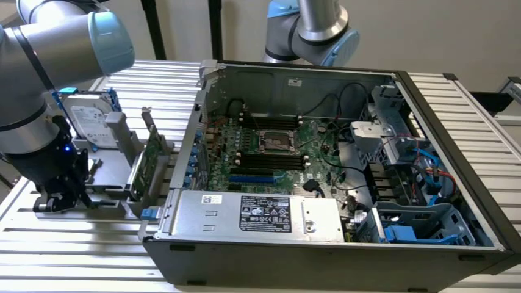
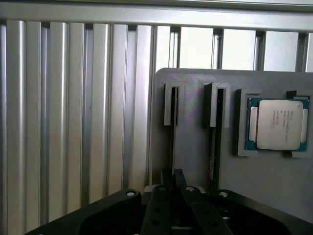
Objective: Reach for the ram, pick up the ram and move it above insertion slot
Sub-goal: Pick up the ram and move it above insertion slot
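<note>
Standing by the slatted aluminium table (image 1: pixel 82 250), I see the gripper (image 1: pixel 53 204) low over a grey plastic holder (image 2: pixel 195 147). The wrist view adds a CPU (image 2: pixel 276 125) in its pocket. The ram (image 2: pixel 172 142) stands edge-on in a narrow slot, a dark sliver. The fingertips (image 2: pixel 180 178) sit drawn together over it, and I cannot tell whether they pinch it.

Open computer case (image 1: pixel 309 259) near a hard drive (image 1: pixel 88 121); processor (image 2: pixel 276 123) in grey holder (image 2: pixel 195 127).
</note>
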